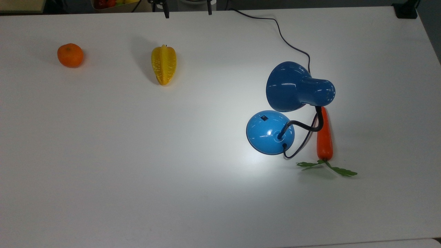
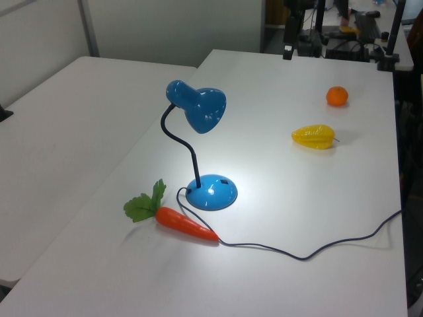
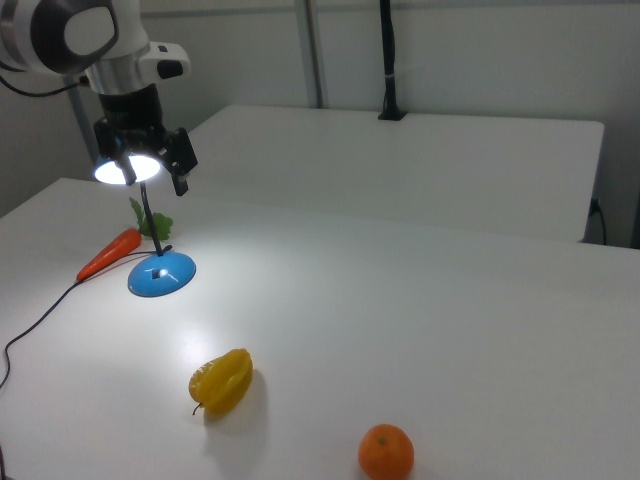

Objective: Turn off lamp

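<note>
- Jaws of the gripper (image 3: 148,168) stand apart w/ nothing between them, raised well above the counter (image 1: 137,172), far from the lamp (image 1: 270,132) base in the top view.
- Lamp is lit, approx. centre-right of counter in the top view; bright pool of light around its base.
- Key relation: switch (image 1: 264,117) sits on top of the domed base, on the side toward the gripper in the top view. Judgement: gripper must travel across and down onto it; the shade (image 1: 293,88) overhangs just beside the switch and may crowd a straight descent.
- Carrot (image 1: 324,134) lies beside the base, on the side away from the switch, long axis parallel to the cord (image 1: 289,41) run.
- Starfruit (image 1: 164,64) and orange (image 1: 70,55) lie well apart from the lamp, not in the way.
</note>
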`<state>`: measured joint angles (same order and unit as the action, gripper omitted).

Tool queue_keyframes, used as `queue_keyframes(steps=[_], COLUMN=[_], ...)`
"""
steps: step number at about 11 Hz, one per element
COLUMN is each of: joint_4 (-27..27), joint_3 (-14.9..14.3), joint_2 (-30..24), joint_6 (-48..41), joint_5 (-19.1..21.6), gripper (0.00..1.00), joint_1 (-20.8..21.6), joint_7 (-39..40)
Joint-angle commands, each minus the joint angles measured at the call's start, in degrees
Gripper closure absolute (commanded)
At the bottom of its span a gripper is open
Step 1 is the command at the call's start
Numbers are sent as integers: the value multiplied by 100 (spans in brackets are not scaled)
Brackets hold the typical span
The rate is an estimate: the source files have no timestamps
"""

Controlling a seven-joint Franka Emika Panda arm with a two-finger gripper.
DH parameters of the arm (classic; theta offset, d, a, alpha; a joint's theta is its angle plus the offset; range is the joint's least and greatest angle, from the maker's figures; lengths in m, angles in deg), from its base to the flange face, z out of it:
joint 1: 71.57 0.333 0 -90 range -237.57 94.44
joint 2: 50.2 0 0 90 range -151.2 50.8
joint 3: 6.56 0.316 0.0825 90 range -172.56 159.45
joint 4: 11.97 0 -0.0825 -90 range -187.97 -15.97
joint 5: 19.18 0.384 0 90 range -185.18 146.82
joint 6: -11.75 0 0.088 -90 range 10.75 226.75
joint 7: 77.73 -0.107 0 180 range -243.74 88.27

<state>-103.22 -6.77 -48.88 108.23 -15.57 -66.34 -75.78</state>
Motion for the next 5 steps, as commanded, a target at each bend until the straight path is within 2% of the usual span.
queue_keyframes(steps=[1,5], joint_4=[-138,-121], joint_3=[-49,-5], joint_2=[-44,-70], joint_6=[100,125], joint_5=[43,52], gripper=[0,0], joint_1=[58,5], joint_7=[52,51])
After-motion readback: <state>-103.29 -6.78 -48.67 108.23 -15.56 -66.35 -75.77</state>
